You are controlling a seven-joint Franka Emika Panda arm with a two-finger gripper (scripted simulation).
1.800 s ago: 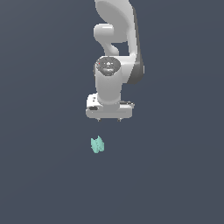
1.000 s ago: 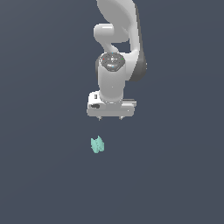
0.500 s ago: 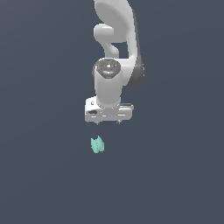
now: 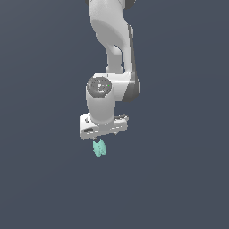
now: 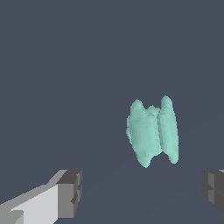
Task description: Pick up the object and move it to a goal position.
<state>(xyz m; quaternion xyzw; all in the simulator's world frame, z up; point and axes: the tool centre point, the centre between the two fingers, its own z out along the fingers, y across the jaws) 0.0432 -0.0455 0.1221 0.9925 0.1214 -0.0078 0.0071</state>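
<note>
Mint-green lumpy object point(image 5: 152, 133): ridged, upright lobes, on plain dark grey ground. Gripper point(image 5: 142, 192): two grey-tipped fingers point(image 5: 70, 192) spread wide apart, clear of the object.

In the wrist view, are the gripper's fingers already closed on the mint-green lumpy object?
No. The gripper is open, with its fingers far apart, and the mint-green lumpy object lies beyond them, untouched.
</note>
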